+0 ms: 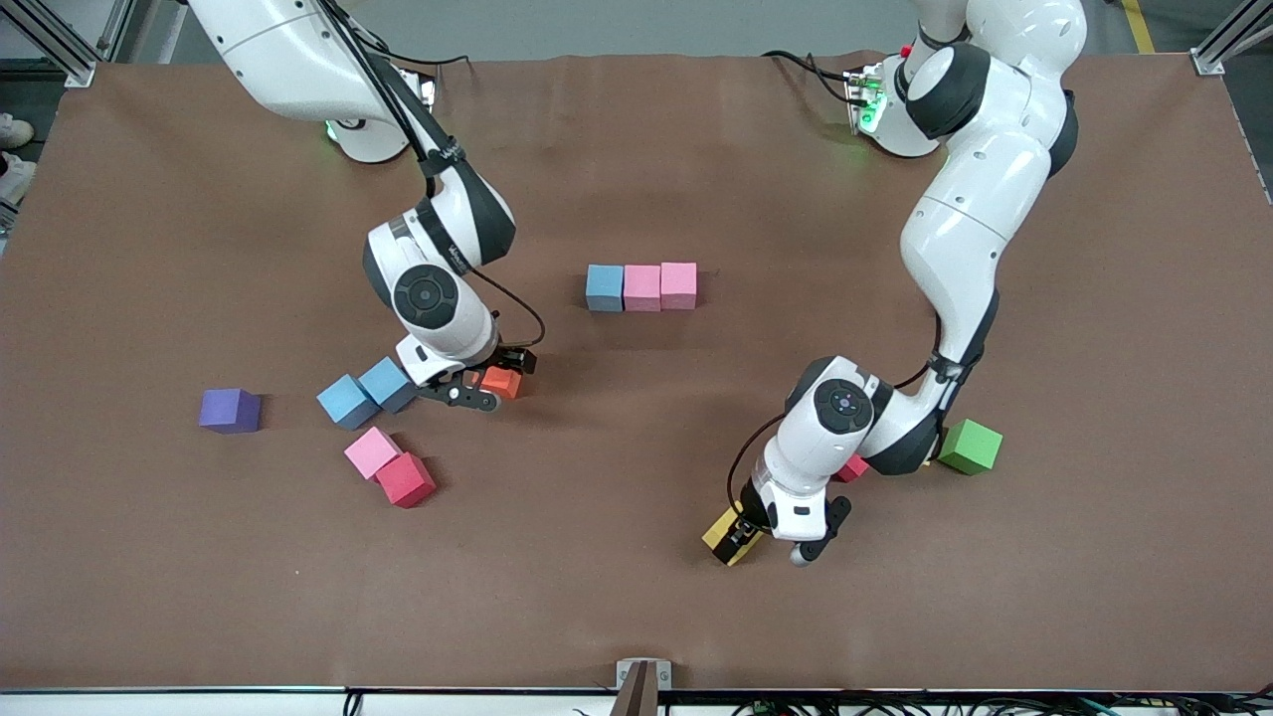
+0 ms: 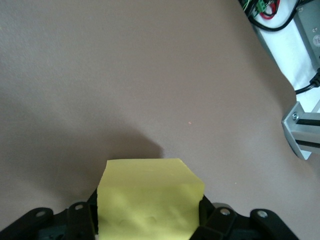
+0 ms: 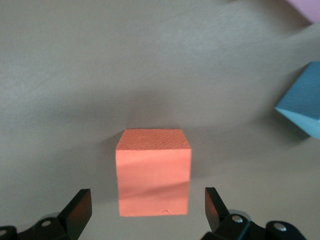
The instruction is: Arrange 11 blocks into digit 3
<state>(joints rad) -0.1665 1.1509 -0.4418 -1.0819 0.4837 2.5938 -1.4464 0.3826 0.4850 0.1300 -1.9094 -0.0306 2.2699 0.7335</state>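
Step in hand: both arms were picking up cubes; each should seat squarely before lifting.
Left gripper (image 2: 149, 220): low at the table's camera edge, fingers closing on both sides of the yellow block (image 2: 149, 202).
Right gripper (image 3: 149, 210): jaws wide apart, straddling the orange block (image 3: 153, 172) without touching it.
Digit 3: one bar (image 1: 642, 286) laid mid-table, a blue cube and two pink ones touching.

A blue block (image 1: 604, 286) and two pink blocks (image 1: 660, 285) form a touching row mid-table.
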